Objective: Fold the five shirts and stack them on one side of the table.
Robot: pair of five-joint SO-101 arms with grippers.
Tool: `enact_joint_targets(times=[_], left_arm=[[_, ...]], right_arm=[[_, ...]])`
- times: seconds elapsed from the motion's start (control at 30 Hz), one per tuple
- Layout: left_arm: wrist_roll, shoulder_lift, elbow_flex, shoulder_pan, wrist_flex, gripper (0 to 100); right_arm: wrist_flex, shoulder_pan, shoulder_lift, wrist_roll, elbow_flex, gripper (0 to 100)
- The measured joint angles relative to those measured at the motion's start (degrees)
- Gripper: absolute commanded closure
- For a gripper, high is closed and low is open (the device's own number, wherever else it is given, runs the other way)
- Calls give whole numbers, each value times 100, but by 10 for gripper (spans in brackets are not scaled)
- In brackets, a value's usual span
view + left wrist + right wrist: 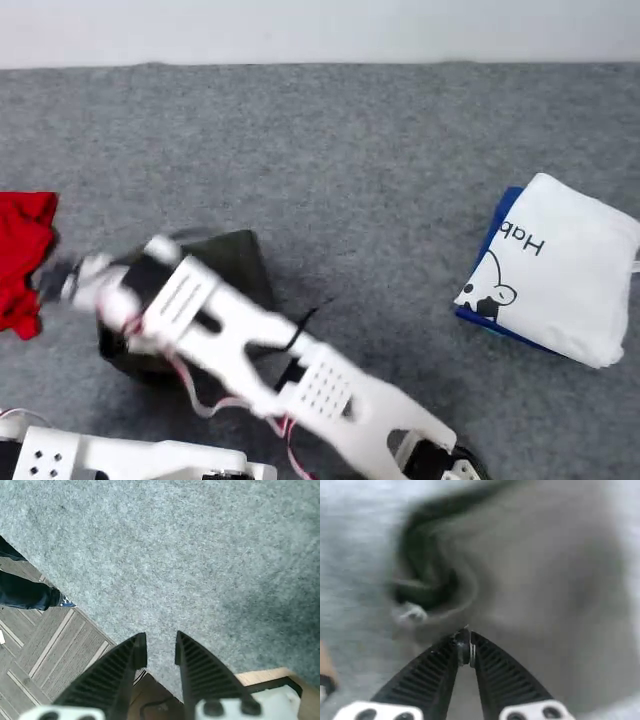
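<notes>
The high camera looks steeply down on the grey tabletop (350,150) from well above the dark shirt (235,262). The right wrist camera sits close over the same dark shirt (545,605), behind the right gripper (464,642). The left wrist camera looks past the left gripper (160,637) at the tabletop's edge and the floor (35,645).

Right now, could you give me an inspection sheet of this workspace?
Surface: grey mat covering the table.
Job's things: white shirt folded on a blue shirt at one side; dark green shirt partly folded under the right arm; red shirt crumpled at the opposite edge.
Clutter: nothing seen.
Hands: left hand open above bare mat near its edge; right hand shut over the dark green shirt, grip on cloth unclear.
Cables: red and white wires along the right arm.
Surroundings: white wall; wooden floor.
</notes>
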Motion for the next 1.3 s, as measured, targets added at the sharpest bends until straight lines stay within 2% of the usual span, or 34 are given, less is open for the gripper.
enact_joint_targets(times=[0.13, 0.27, 0.6, 0.73, 0.83, 0.9, 1.0, 1.3], left_arm=[[0, 0, 0, 0, 0, 900], [0, 0, 0, 0, 0, 900], [0, 0, 0, 0, 0, 898], [0, 0, 0, 0, 0, 897], [0, 0, 0, 0, 0, 896], [0, 0, 0, 0, 0, 896], [0, 0, 0, 0, 0, 896], [0, 0, 0, 0, 0, 896]], right_arm=[[0, -440, 70, 0, 0, 989], [9, -360, 70, 0, -105, 989], [9, 1187, -519, 0, -536, 982], [9, 1890, -510, -325, -519, 861], [9, 2409, -343, -1002, -519, 738], [9, 2620, -167, -1556, -510, 702], [9, 2646, -88, -2110, -510, 703], [-44, 2215, 308, -2295, -510, 703]])
